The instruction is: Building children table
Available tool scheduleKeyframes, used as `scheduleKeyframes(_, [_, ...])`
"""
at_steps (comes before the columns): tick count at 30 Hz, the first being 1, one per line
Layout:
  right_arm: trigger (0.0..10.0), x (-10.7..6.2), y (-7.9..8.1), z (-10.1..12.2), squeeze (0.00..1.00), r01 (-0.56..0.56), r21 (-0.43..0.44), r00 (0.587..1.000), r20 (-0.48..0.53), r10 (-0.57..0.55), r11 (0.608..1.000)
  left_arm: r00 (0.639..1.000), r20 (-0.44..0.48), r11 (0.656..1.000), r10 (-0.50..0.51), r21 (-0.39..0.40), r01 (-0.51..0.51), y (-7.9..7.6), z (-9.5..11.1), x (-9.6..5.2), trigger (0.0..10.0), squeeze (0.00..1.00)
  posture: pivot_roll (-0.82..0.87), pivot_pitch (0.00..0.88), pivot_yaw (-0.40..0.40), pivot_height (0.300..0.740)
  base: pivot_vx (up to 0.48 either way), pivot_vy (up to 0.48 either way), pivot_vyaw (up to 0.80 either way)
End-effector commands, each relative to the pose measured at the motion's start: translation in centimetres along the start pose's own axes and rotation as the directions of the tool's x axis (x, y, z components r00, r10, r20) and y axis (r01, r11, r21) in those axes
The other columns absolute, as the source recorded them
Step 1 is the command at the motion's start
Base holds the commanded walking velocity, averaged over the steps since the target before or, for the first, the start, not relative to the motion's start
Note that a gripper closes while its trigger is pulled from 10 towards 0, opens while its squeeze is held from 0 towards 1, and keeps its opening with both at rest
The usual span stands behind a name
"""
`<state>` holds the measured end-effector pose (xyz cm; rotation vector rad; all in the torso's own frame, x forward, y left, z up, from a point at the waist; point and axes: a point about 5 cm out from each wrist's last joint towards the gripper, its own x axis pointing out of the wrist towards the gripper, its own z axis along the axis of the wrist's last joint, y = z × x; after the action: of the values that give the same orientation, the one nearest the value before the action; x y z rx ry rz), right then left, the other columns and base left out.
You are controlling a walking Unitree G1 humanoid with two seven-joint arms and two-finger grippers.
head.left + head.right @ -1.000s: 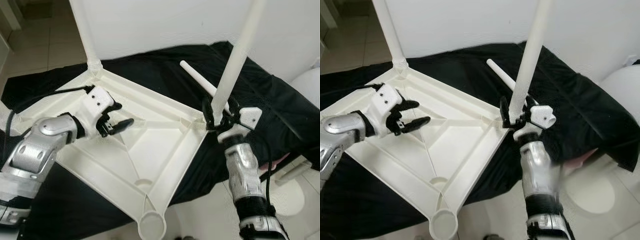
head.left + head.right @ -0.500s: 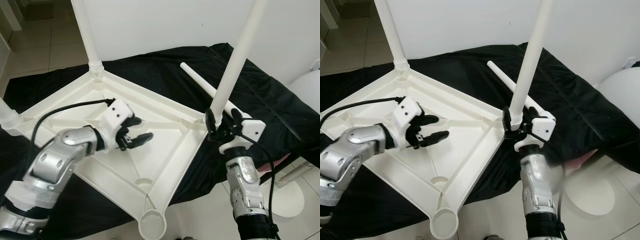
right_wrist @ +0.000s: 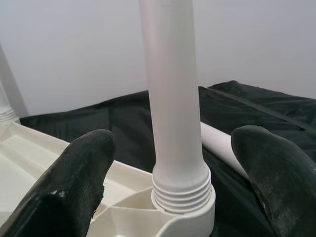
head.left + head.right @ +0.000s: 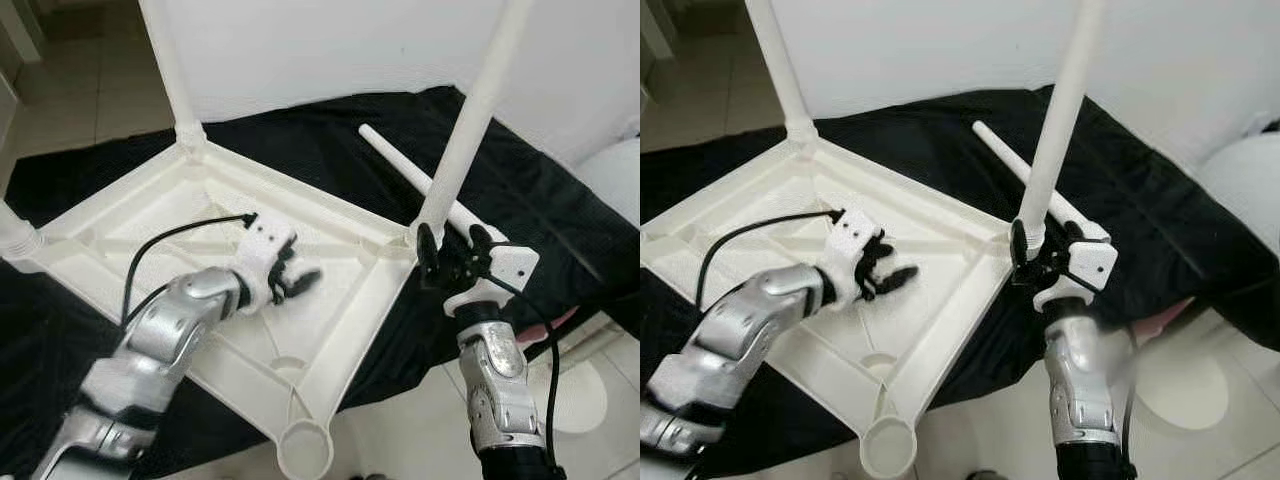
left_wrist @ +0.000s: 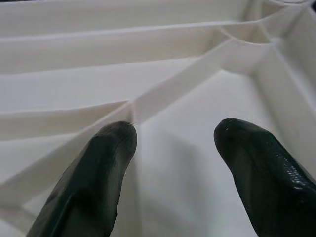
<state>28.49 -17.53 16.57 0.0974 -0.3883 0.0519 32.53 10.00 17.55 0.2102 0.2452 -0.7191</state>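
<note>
Head views: the upturned white table top (image 4: 330,300) lies mid-frame on a black cloth (image 4: 560,200). The left gripper (image 4: 292,283) has advanced toward centre frame, fingers spread over the ribs. The right gripper (image 4: 452,262), lower right, has let go of the standing leg (image 4: 470,120) — it stands unaided, so probably seated.

Left wrist view: parted fingertips (image 5: 98,168) just above a rib.

Right wrist view: fingers (image 3: 74,173) spread either side of the leg's threaded base — a loose leg (image 4: 400,165) waits behind, one socket (image 4: 303,445) empty.
</note>
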Motion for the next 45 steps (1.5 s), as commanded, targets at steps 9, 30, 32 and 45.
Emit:
scheduleKeyframes(9, [10.0, 0.3, 0.6, 0.2, 0.0, 0.01, 0.007, 1.0, -0.009, -0.01, 1.0, 0.964, -0.168, 0.979, 0.205, 0.024, -0.204, 2.6, -2.3, 1.5, 10.0, 0.0, -0.07, 0.083, 0.018, 0.74, 0.0, 0.0, 0.0])
scheduleKeyframes(30, [10.0, 0.2, 0.5, 0.2, 0.0, 0.044, -0.004, 0.999, -0.021, -0.044, 0.999, 0.706, -0.272, 0.743, 0.654, 0.055, -0.668, 11.2, -3.7, -1.0, 10.0, 0.0, -0.08, 0.087, 0.033, 0.74, 0.0, 0.0, 0.0])
scheduleKeyframes(32, [10.0, 0.2, 0.5, 0.2, 0.0, 0.045, -0.004, 0.999, -0.021, -0.045, 0.999, 0.696, -0.269, 0.734, 0.665, 0.065, -0.676, 11.5, -3.6, -1.1, 10.0, 0.0, -0.08, 0.087, 0.033, 0.74, 0.0, 0.0, 0.0])
scheduleKeyframes(45, [10.0, 0.2, 0.6, 0.2, 0.0, 0.045, -0.006, 0.999, -0.026, -0.046, 0.999, 0.787, -0.11, 0.791, 0.607, -0.02, -0.612, 11.1, -0.8, 0.1, 10.0, 0.0, -0.08, 0.088, 0.035, 0.74, 0.0, 0.0, 0.0])
